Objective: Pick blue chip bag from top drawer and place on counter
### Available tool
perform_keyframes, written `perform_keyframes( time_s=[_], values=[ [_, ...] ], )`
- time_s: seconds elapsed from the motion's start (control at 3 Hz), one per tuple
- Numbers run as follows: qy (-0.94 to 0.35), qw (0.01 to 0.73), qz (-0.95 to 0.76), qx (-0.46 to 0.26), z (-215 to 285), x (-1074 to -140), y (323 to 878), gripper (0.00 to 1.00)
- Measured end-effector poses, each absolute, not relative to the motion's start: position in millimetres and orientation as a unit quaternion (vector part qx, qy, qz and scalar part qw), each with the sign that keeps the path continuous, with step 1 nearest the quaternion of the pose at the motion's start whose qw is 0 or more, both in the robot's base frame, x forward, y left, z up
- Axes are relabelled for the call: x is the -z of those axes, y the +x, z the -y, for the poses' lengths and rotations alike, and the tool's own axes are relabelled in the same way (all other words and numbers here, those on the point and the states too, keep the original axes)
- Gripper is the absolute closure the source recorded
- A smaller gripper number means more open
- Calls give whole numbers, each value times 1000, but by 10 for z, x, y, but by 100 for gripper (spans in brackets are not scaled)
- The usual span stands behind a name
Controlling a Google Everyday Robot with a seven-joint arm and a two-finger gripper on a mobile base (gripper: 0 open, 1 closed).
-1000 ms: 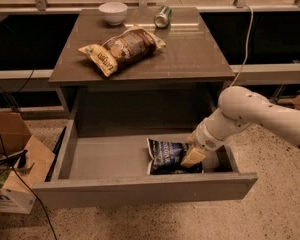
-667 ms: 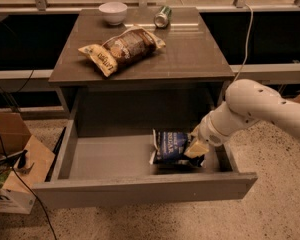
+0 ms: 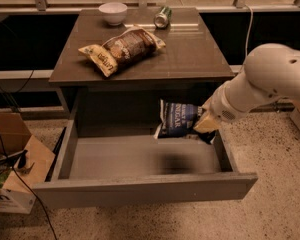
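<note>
The blue chip bag (image 3: 176,119) hangs in the air above the right back part of the open top drawer (image 3: 140,189), its white lettering facing me. My gripper (image 3: 204,124) is shut on the bag's right end and holds it below the counter's front edge. The white arm reaches in from the right. A dark shadow of the bag lies on the drawer's bare grey floor. The counter (image 3: 190,59) is the grey-brown tabletop above the drawer.
On the counter lie a brown-and-tan chip bag (image 3: 121,49), a white bowl (image 3: 113,12) at the back left and a green can (image 3: 162,17) on its side at the back. An open cardboard box (image 3: 10,169) stands on the floor at the left.
My gripper has lifted the blue chip bag off the drawer floor and raised it toward the counter's edge. The arm has moved up.
</note>
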State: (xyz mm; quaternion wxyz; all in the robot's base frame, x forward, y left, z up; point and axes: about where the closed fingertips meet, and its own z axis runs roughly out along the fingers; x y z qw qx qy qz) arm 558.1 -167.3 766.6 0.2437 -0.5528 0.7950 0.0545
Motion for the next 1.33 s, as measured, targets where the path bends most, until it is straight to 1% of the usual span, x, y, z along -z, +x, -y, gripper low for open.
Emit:
perform_keyframes(
  time_s=[0.33,0.67,1.0,1.33],
  values=[
    [-548,259,-795,-10,1784,-8200,5722,100],
    [-530,295,-793,57,1870,-8929,6307,100],
    [-498,328,-797,93,1934,-9360,6906,100],
    [-474,360,-797,102,1877,-9561,7440,100]
  ],
)
